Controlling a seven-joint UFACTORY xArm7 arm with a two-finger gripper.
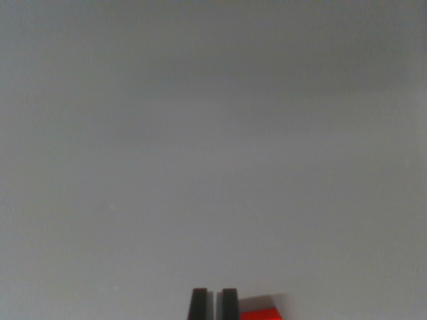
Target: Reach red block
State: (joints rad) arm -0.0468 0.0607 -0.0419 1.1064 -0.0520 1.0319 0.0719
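Note:
Two dark fingertips of my gripper [213, 303] poke up from the bottom edge of the wrist view, almost touching, with only a thin pale slit between them and nothing held. A corner of the red block [260, 314] shows at the bottom edge, just to the wrist view's right of the right fingertip [229, 303]. Most of the block is cut off by the frame. Whether the fingertip touches the block is unclear.
A plain grey surface [213, 147] fills the rest of the view, blurred and featureless.

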